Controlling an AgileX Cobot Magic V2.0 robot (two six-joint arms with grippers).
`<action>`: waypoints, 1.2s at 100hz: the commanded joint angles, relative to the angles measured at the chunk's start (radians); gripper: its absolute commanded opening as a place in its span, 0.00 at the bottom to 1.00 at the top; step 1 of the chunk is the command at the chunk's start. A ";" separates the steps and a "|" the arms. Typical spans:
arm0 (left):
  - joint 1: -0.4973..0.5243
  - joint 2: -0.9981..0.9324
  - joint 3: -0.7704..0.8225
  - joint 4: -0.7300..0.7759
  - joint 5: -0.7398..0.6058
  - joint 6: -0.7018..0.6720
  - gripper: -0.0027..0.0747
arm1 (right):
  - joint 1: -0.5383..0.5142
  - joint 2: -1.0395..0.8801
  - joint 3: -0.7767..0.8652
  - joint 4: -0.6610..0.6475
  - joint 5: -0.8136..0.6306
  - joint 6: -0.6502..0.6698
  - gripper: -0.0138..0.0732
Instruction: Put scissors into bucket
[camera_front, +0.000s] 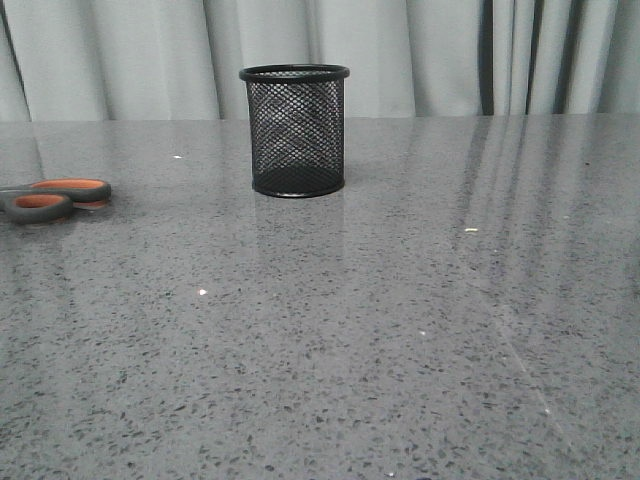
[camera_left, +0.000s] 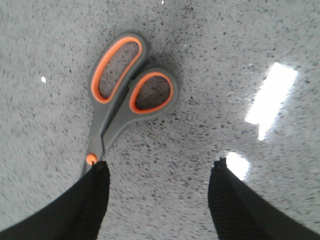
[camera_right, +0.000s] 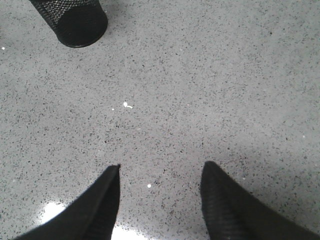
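Grey speckled table (camera_front: 400, 350): bucket (camera_front: 295, 130) upright at twelve o'clock, seemingly empty. Scissors (camera_front: 55, 197) lie flat at nine o'clock. Left gripper (camera_left: 159, 167) and right gripper (camera_right: 160, 172) both spread, holding nothing.

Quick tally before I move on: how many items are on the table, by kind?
Grey-handled scissors with orange-lined loops: 1
Black wire-mesh cylindrical bucket: 1
Total: 2, both resting on the speckled grey stone table.
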 joint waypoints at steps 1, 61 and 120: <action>-0.005 -0.004 -0.049 0.006 0.038 0.103 0.56 | 0.002 0.000 -0.033 0.002 -0.048 -0.011 0.54; -0.003 0.173 -0.117 0.114 -0.018 0.209 0.56 | 0.002 0.000 -0.033 0.002 -0.046 -0.026 0.54; 0.116 0.255 -0.155 -0.053 0.000 0.395 0.56 | 0.002 0.002 -0.033 0.002 -0.043 -0.030 0.54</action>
